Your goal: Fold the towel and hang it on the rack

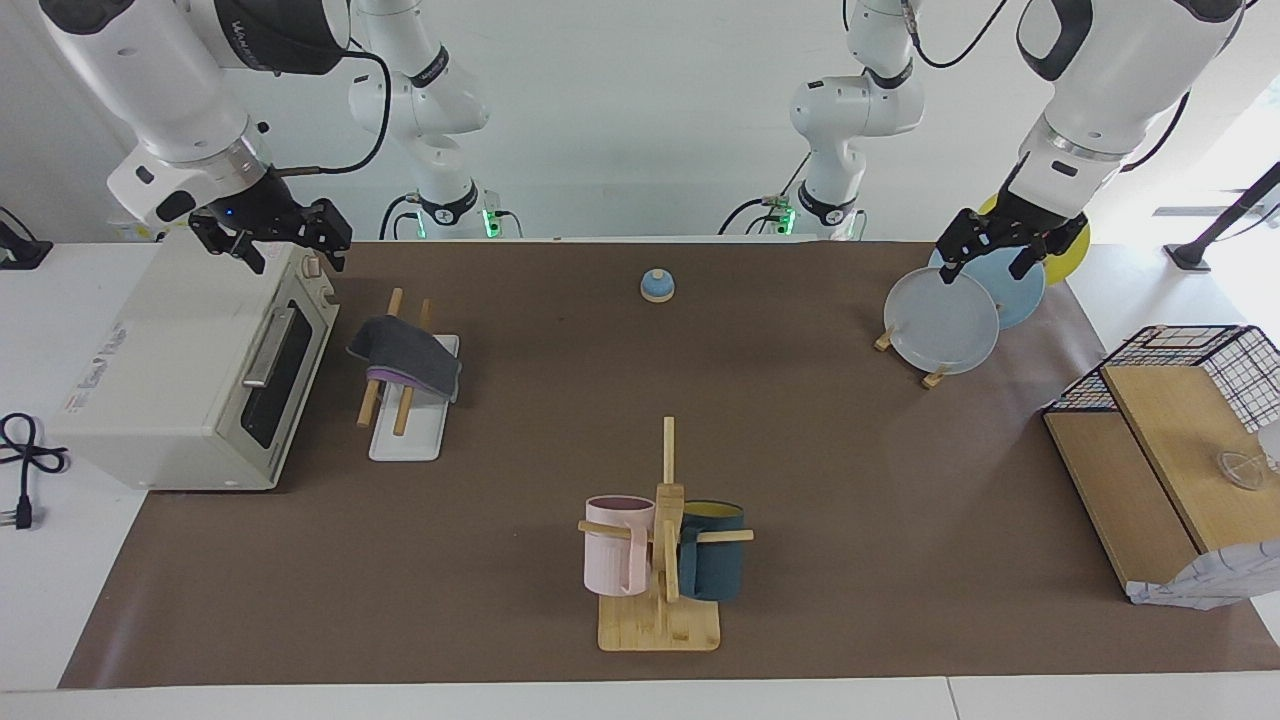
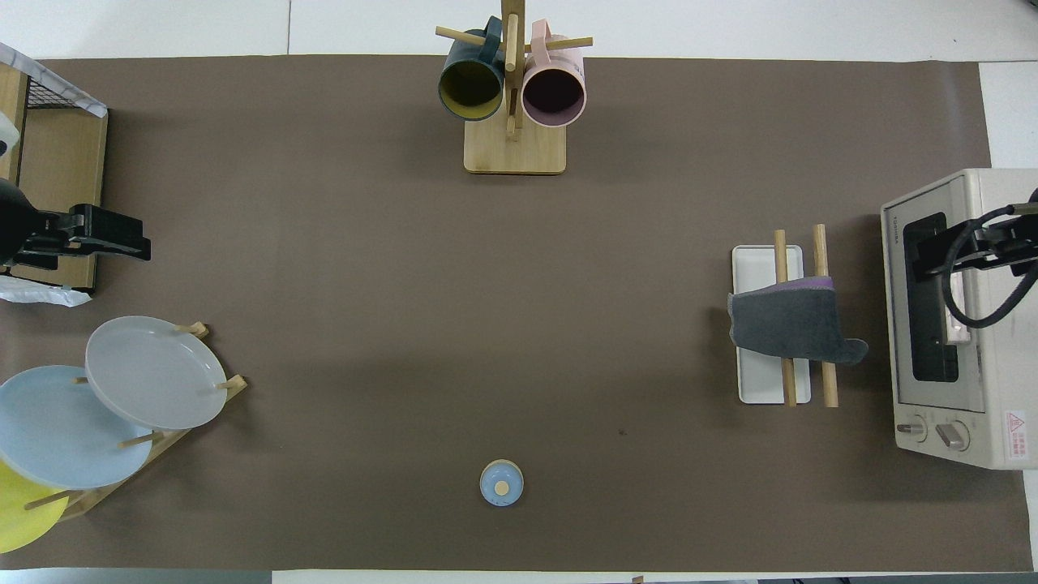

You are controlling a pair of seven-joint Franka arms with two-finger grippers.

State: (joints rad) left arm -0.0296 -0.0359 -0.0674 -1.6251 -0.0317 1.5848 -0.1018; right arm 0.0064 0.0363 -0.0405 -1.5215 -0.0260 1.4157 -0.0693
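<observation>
The towel (image 1: 405, 355) hangs folded over the two wooden rods of the rack (image 1: 405, 440), dark grey face out with a purple edge showing. It also shows in the overhead view (image 2: 791, 324), draped across the rack (image 2: 762, 381) near the rods' middle. My right gripper (image 1: 290, 250) is open and empty, up in the air over the toaster oven (image 1: 190, 370), apart from the towel. My left gripper (image 1: 985, 262) is open and empty, raised near the plates at the left arm's end, where the arm waits.
A plate stand holds a grey plate (image 1: 940, 322), a blue one and a yellow one. A bamboo mug stand (image 1: 660, 625) carries a pink and a dark teal mug. A small blue bell (image 1: 656, 286) sits nearer the robots. A wooden shelf with a wire basket (image 1: 1170, 450) stands at the left arm's end.
</observation>
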